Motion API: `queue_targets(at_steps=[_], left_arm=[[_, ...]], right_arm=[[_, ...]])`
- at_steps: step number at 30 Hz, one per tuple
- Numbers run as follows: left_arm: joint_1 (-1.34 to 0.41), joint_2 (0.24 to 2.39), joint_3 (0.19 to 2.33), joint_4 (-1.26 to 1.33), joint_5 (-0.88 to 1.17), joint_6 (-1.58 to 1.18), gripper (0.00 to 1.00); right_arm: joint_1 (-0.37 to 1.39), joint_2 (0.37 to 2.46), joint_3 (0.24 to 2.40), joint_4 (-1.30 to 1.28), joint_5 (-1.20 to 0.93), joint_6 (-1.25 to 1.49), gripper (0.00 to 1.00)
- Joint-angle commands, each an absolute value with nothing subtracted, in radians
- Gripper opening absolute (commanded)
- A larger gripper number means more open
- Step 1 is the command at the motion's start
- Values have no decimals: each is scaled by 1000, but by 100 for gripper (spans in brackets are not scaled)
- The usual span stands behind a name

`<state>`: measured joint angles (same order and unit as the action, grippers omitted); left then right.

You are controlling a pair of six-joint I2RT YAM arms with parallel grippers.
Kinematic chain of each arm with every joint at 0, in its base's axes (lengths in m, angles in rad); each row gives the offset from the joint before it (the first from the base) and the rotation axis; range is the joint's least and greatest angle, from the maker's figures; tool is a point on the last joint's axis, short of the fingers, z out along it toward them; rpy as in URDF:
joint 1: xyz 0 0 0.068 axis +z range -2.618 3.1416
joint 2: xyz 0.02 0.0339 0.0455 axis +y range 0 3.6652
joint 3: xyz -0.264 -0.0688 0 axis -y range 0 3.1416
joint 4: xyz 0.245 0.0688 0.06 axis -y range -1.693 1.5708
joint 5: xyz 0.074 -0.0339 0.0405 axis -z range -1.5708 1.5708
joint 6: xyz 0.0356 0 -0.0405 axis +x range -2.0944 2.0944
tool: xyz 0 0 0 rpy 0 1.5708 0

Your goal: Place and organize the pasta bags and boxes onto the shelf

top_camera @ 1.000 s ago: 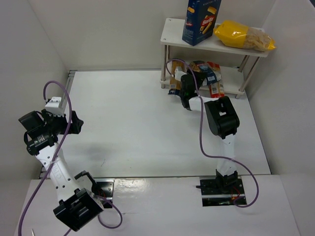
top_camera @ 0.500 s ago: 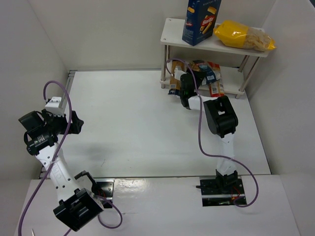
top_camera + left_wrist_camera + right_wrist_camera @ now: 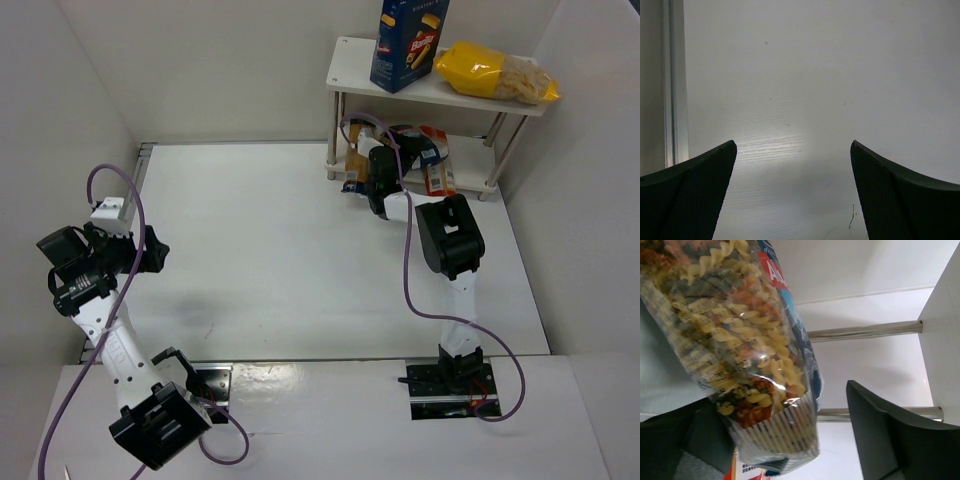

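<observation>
Right gripper (image 3: 772, 405) has its jaws spread wide with the clear bag of spiral pasta (image 3: 745, 340) between them. The bag leans on one finger and there is a gap to the other, so nothing is clamped. Only the wrist view shows this, plus the bag's blue label and two metal legs close behind. Overhead places the gripper at the lower tier of the shelf (image 3: 350, 62), among packs too jumbled to sort. Top board: tall blue box (image 3: 408, 40) upright, yellow bag (image 3: 495, 72) lying beside it. Left gripper (image 3: 793, 145) is wide open over the table (image 3: 270, 230), well apart from the shelf.

Clear fusilli bag (image 3: 755, 365), pincer (image 3: 777, 400) spread, shelf legs (image 3: 865, 331)
</observation>
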<state>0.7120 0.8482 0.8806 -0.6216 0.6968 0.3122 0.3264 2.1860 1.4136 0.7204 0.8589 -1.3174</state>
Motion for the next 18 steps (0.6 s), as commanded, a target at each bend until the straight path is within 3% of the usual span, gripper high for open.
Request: queue_targets(at_steps=[1, 8, 18], left_arm=[[719, 845, 879, -615, 726, 328, 100], [719, 845, 879, -615, 735, 328, 100], [719, 845, 879, -615, 735, 337, 100]], right_arm=[[321, 2149, 1471, 836, 874, -1281, 87], [321, 2094, 1471, 729, 874, -1192, 99], [348, 1967, 1462, 482, 855, -1019, 99]])
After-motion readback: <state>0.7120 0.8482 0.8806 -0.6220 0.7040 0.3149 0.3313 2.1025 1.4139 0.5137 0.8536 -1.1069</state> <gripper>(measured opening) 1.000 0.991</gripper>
